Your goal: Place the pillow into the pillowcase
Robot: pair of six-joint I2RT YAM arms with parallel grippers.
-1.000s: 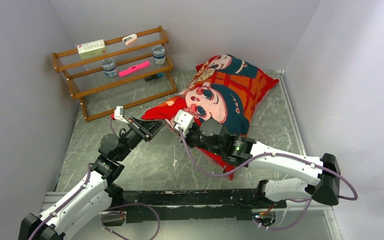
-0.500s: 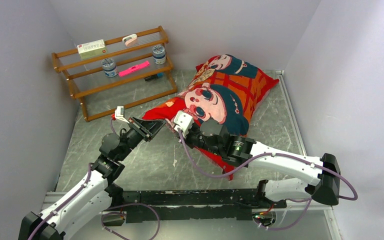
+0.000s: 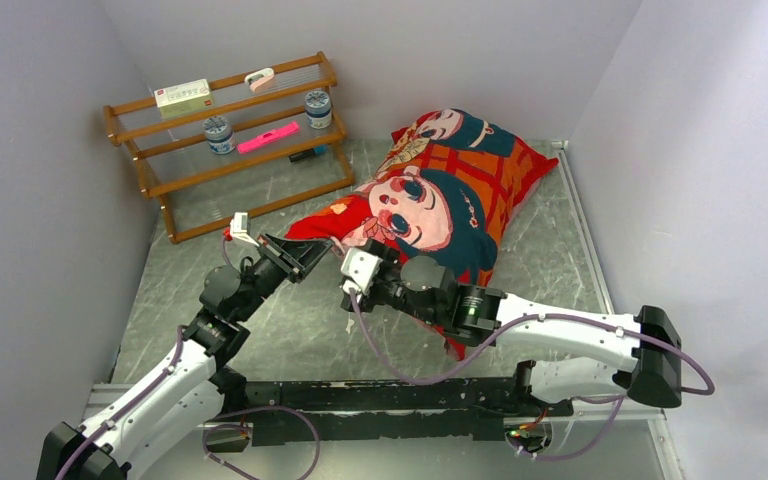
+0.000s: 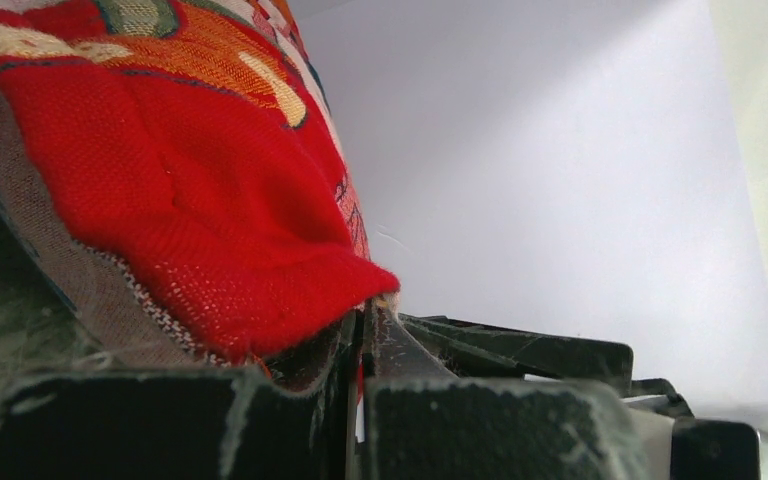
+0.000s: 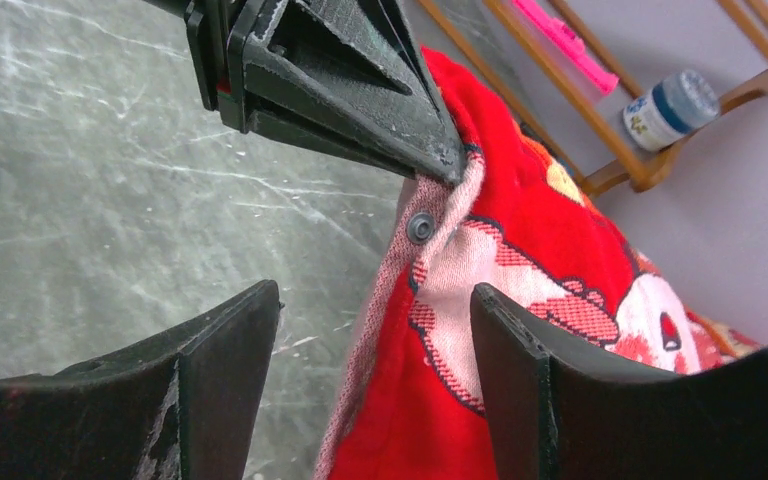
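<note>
Nearest the arm bases, the right gripper [image 5: 375,300] stands with its jaws well apart and grips nothing; the pale hem of the pillowcase [image 3: 450,185] hangs in the gap between its fingers. Just beyond it, the left gripper [image 4: 365,320] is pinched tight on the case's near red corner, and the hem droops from its tips. From that corner the plump case stretches across the table [image 3: 290,330] toward the far right corner, apart from the wooden rack [image 3: 160,185].
</note>
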